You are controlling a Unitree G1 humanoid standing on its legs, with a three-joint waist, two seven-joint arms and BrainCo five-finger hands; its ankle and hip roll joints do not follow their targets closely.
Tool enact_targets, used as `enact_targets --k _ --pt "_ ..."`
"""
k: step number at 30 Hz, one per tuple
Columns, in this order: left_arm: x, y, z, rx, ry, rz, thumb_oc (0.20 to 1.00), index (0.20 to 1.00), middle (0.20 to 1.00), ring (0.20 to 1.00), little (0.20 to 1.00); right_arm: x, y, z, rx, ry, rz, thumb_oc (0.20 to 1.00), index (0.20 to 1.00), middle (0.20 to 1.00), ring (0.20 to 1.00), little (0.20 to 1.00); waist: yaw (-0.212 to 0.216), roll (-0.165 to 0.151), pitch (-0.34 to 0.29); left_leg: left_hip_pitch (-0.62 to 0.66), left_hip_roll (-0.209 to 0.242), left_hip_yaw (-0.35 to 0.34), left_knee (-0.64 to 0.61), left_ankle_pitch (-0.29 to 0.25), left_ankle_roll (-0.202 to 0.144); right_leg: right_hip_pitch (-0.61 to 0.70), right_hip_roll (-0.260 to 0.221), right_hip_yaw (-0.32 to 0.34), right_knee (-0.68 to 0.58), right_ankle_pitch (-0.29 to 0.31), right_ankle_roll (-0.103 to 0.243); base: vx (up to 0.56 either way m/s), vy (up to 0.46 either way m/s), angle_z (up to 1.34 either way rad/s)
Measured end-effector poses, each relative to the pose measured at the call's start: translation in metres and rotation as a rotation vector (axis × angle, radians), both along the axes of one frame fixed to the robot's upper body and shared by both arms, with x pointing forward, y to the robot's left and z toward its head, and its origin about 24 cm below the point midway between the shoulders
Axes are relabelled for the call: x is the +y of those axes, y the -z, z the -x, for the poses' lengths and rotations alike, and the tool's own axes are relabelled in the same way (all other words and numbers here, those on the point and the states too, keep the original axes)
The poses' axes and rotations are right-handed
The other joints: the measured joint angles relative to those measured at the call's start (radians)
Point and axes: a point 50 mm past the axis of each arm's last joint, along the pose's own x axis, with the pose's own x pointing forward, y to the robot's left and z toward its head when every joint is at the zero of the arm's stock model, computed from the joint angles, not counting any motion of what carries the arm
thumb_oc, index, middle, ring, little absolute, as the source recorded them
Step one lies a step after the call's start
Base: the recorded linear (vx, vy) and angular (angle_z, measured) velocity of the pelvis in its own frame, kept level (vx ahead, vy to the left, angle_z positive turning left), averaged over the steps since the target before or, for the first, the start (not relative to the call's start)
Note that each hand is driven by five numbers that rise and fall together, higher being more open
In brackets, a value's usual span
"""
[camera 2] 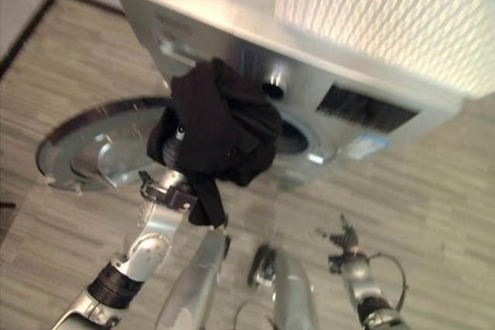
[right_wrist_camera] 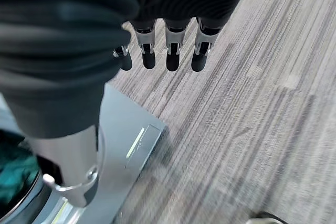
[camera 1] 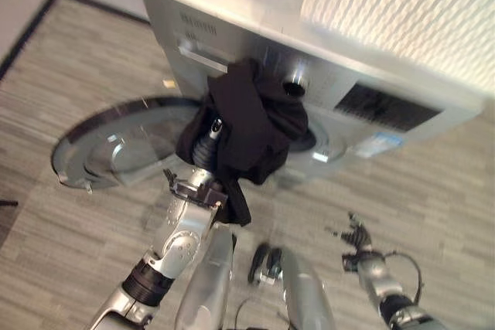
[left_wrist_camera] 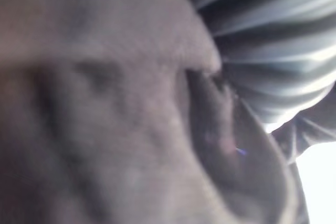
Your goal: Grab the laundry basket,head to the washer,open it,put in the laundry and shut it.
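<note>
1. At the far left, the washer's round door (camera 1: pixel 116 148) lies swung fully open, its glass facing up and out over the grey plank floor (camera 1: pixel 69 237).
2. Next, the left hand (camera 1: pixel 209 141) is raised at the drum opening, draped in a black garment (camera 1: pixel 251 125). The cloth covers its fingers, so I cannot tell how they grip. The left wrist view shows dark fabric folds pressed close.
3. The garment looks soft, light and limp; it likely sags and snags easily, so bunching it at its bulk seems the safest hold. It hangs as a clump against the washer's front (camera 1: pixel 232 52), long axis running roughly downward, a loose tail (camera 1: pixel 238 202) trailing towards the floor below the wrist.
4. Behind it, the drum opening (camera 1: pixel 305 138) shows partly at the garment's right edge.
5. On top of the washer sits a white slatted laundry basket (camera 1: pixel 402 13).
6. At the far right, the right hand (camera 1: pixel 354 237) hangs low over the floor, fingers relaxed and straight, holding nothing.
</note>
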Motion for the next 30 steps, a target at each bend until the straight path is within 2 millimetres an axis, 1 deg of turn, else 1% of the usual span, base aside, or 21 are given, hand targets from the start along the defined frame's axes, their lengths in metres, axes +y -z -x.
enact_targets --k 2,4,5,6,7,9,12,16,18,20,22,23,24,25,27,28,29,30 --pt "0.002 0.005 -0.004 0.025 -0.023 -0.017 0.200 0.200 0.200 0.200 0.200 0.002 -0.012 -0.010 -0.060 -0.015 0.005 1.000 1.000 1.000 1.000 1.000 -0.011 -0.001 0.014 -0.036 -0.001 0.020 0.027 -0.007 0.008 -0.046 -0.004 0.022 0.036 -0.004 0.006 -0.08 0.057 -0.26" --pt "0.003 0.008 -0.009 0.044 -0.042 -0.024 0.200 0.200 0.200 0.200 0.200 0.002 -0.020 -0.018 -0.107 -0.010 0.016 1.000 1.000 1.000 1.000 1.000 -0.022 0.000 0.032 -0.086 -0.001 0.034 0.060 -0.016 0.011 -0.107 -0.006 0.040 0.071 -0.011 0.004 -0.06 0.038 -0.24" --pt "0.004 0.011 -0.015 0.059 -0.078 -0.042 0.200 0.200 0.200 0.200 0.200 -0.001 -0.029 -0.025 -0.135 -0.007 0.031 1.000 1.000 1.000 1.000 1.000 -0.025 0.001 0.055 -0.142 0.000 0.053 0.085 -0.015 0.012 -0.172 -0.010 0.058 0.113 -0.011 0.005 -0.05 0.023 -0.27" --pt "0.006 0.015 -0.017 0.085 -0.100 -0.042 0.200 0.200 0.200 0.200 0.200 0.001 -0.030 -0.027 -0.144 -0.008 0.029 1.000 1.000 1.000 1.000 1.000 -0.040 -0.002 0.077 -0.166 -0.001 0.057 0.100 -0.016 0.011 -0.199 -0.012 0.065 0.133 -0.012 0.005 -0.05 0.022 -0.20" --pt "0.008 0.017 -0.018 0.093 -0.112 -0.040 0.200 0.200 0.200 0.200 0.200 0.001 -0.031 -0.026 -0.151 -0.007 0.030 1.000 1.000 1.000 1.000 1.000 -0.047 -0.004 0.081 -0.180 -0.001 0.057 0.105 -0.016 0.011 -0.215 -0.011 0.065 0.137 -0.012 0.004 -0.04 0.009 -0.06" --pt "0.011 0.019 -0.022 0.113 -0.141 -0.031 0.200 0.200 0.200 0.200 0.200 0.000 -0.032 -0.027 -0.158 -0.002 0.035 1.000 1.000 1.000 1.000 1.000 -0.055 -0.006 0.086 -0.198 0.001 0.059 0.111 -0.015 0.011 -0.235 -0.011 0.068 0.146 -0.011 0.003 0.05 -0.007 -0.04" --pt "0.012 0.019 -0.026 0.121 -0.163 -0.022 0.200 0.200 0.200 0.200 0.200 -0.002 -0.040 -0.031 -0.195 0.002 0.038 1.000 1.000 1.000 1.000 1.000 -0.063 -0.012 0.090 -0.235 0.007 0.061 0.130 -0.022 0.014 -0.274 -0.004 0.072 0.161 -0.016 0.002 0.01 -0.002 -0.07" --pt "0.021 0.029 -0.035 0.177 -0.224 -0.036 0.200 0.200 0.200 0.200 0.200 -0.006 -0.046 -0.034 -0.222 0.023 0.052 1.000 1.000 1.000 1.000 1.000 -0.078 -0.023 0.095 -0.280 0.018 0.069 0.138 -0.022 0.013 -0.322 0.005 0.081 0.162 -0.006 0.000 -0.01 0.029 -0.09" --pt "0.023 0.030 -0.040 0.193 -0.249 -0.041 0.200 0.200 0.200 0.200 0.200 -0.008 -0.052 -0.038 -0.243 0.028 0.063 1.000 1.000 1.000 1.000 1.000 -0.084 -0.029 0.097 -0.299 0.026 0.082 0.138 -0.022 0.013 -0.351 0.011 0.095 0.163 0.000 0.003 0.00 0.027 -0.20" --pt "0.027 0.025 -0.049 0.187 -0.285 -0.061 0.200 0.200 0.200 0.200 0.200 -0.008 -0.058 -0.045 -0.259 0.033 0.070 1.000 1.000 1.000 1.000 1.000 -0.104 -0.029 0.097 -0.328 0.031 0.082 0.159 -0.025 0.019 -0.375 0.022 0.099 0.168 0.004 0.006 0.02 0.040 -0.19" --pt "0.032 0.013 -0.057 0.167 -0.323 -0.049 0.200 0.200 0.200 0.200 0.200 -0.007 -0.067 -0.051 -0.292 0.019 0.076 1.000 1.000 1.000 1.000 1.000 -0.119 -0.034 0.099 -0.352 0.046 0.084 0.189 -0.040 0.016 -0.395 0.039 0.106 0.172 0.009 0.010 0.02 0.076 -0.31" --pt "0.037 0.007 -0.060 0.153 -0.352 -0.050 0.200 0.200 0.200 0.200 0.200 -0.006 -0.070 -0.052 -0.299 -0.005 0.100 1.000 1.000 1.000 1.000 1.000 -0.129 -0.051 0.099 -0.355 0.052 0.102 0.201 -0.047 0.016 -0.408 0.043 0.124 0.179 0.010 0.014 0.02 0.103 -0.37" --pt "0.043 0.003 -0.063 0.140 -0.384 -0.061 0.200 0.200 0.200 0.200 0.200 -0.004 -0.076 -0.054 -0.309 -0.060 0.149 1.000 1.000 1.000 1.000 1.000 -0.136 -0.057 0.098 -0.359 0.057 0.109 0.207 -0.053 0.021 -0.416 0.047 0.133 0.179 0.012 0.017 0.02 0.075 -0.45" --pt "0.048 -0.005 -0.067 0.126 -0.423 -0.064 0.200 0.200 0.200 0.200 0.200 -0.007 -0.083 -0.055 -0.322 -0.115 0.226 1.000 1.000 1.000 1.000 1.000 -0.136 -0.062 0.097 -0.373 0.071 0.123 0.217 -0.063 0.034 -0.435 0.066 0.155 0.177 0.022 0.028 0.03 0.069 -0.53" --pt "0.056 -0.023 -0.078 0.101 -0.487 -0.076 0.200 0.200 0.200 0.200 0.200 -0.020 -0.094 -0.058 -0.340 -0.090 0.268 1.000 1.000 1.000 1.000 1.000 -0.140 -0.065 0.097 -0.401 0.088 0.138 0.243 -0.075 0.046 -0.459 0.081 0.171 0.183 0.032 0.033 0.03 0.051 -0.46" --pt "0.060 -0.031 -0.084 0.092 -0.527 -0.082 0.200 0.200 0.200 0.200 0.200 -0.025 -0.094 -0.057 -0.340 -0.059 0.268 1.000 1.000 1.000 1.000 1.000 -0.148 -0.066 0.097 -0.411 0.091 0.142 0.250 -0.076 0.048 -0.468 0.083 0.176 0.186 0.034 0.038 0.02 0.028 -0.29" --pt "0.070 -0.046 -0.095 0.097 -0.603 -0.052 0.200 0.200 0.200 0.200 0.200 -0.030 -0.091 -0.057 -0.321 -0.030 0.271 1.000 1.000 1.000 1.000 1.000 -0.163 -0.073 0.099 -0.423 0.099 0.144 0.269 -0.082 0.049 -0.475 0.093 0.180 0.186 0.039 0.043 0.04 0.071 -0.30" --pt "0.077 -0.053 -0.103 0.120 -0.653 -0.033 0.200 0.200 0.200 0.200 0.200 -0.031 -0.088 -0.057 -0.301 -0.022 0.270 1.000 1.000 1.000 1.000 1.000 -0.161 -0.084 0.097 -0.427 0.107 0.149 0.274 -0.086 0.046 -0.478 0.098 0.182 0.191 0.040 0.043 0.04 0.091 -0.36"
